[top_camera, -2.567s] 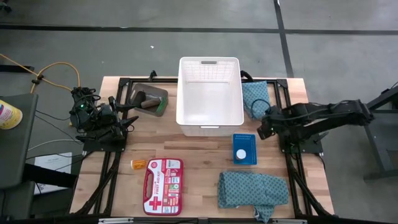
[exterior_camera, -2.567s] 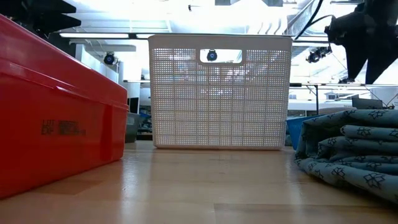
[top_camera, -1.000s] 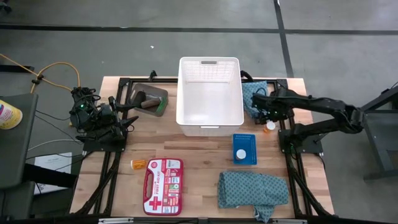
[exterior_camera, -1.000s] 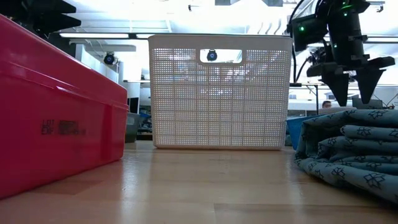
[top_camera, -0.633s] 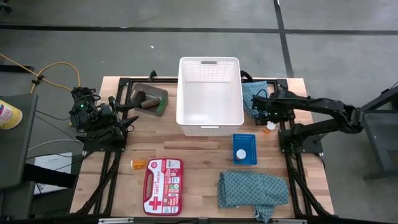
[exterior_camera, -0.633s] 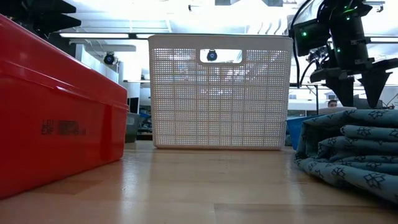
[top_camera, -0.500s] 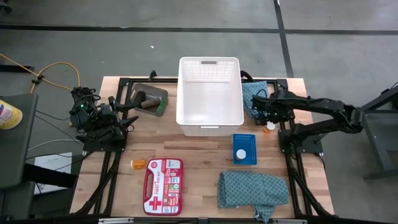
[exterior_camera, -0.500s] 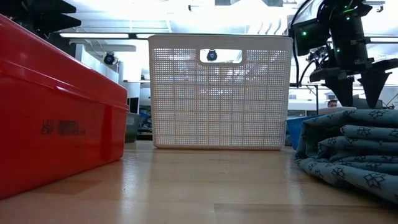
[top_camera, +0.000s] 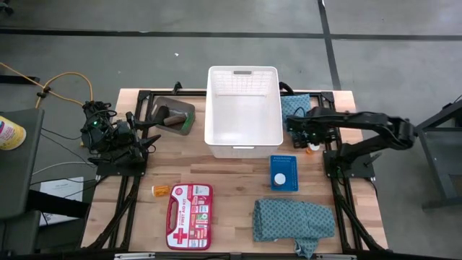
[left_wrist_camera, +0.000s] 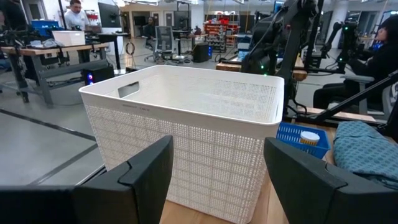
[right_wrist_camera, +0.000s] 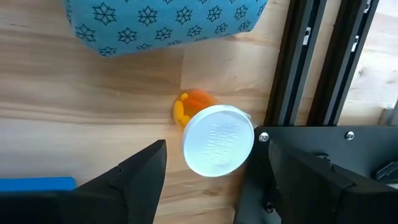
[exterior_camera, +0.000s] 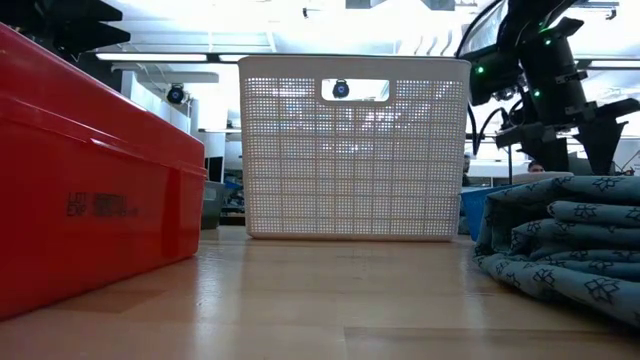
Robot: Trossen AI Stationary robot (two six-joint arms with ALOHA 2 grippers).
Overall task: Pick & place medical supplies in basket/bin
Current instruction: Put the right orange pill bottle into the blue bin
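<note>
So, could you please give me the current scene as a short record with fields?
right tool: open, above the orange bottle, beside the far teal cloth
left tool: open, waiting at the table's left edge, facing the white basket
orange bottle: upright on the wood, white cap on
white basket: looks empty
grey bin: left of the basket, holds dark rolls
blue tray: holds a white cap
near teal cloth: untouched

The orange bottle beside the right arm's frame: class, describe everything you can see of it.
The orange bottle is small, of see-through orange plastic, with a broad white round cap bearing faint raised lettering. It looks to stand upright on the wooden table, cap facing the right wrist camera. It sits apart from the teal patterned cloth and close beside the black frame rail. The open right gripper hovers over it, touching nothing.
</note>
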